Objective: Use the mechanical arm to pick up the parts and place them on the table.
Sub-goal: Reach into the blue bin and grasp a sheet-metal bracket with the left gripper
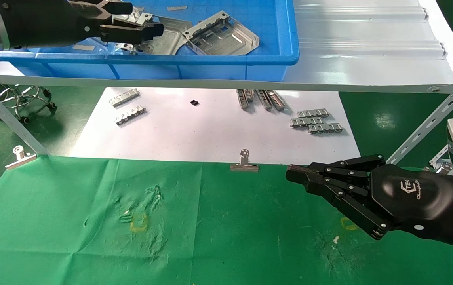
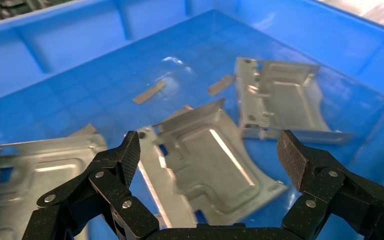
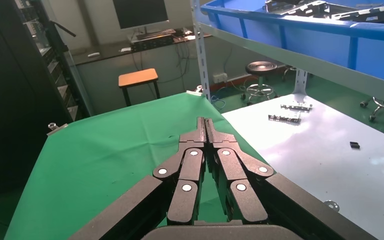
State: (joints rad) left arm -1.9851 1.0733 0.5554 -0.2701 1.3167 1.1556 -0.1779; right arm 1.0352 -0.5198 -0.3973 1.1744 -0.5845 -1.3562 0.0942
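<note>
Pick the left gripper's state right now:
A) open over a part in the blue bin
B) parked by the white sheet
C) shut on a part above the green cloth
A: the left gripper has its fingertips spread apart over a silver part lying in the blue bin.

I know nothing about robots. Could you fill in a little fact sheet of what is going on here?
Left gripper: open, poised above a silver part inside the blue bin
Right gripper: shut, empty, hovering over the green table
Parts in bin: at least three plates
Parts on table: none yet
Also there: white paper sheet carrying small toothed strips
</note>
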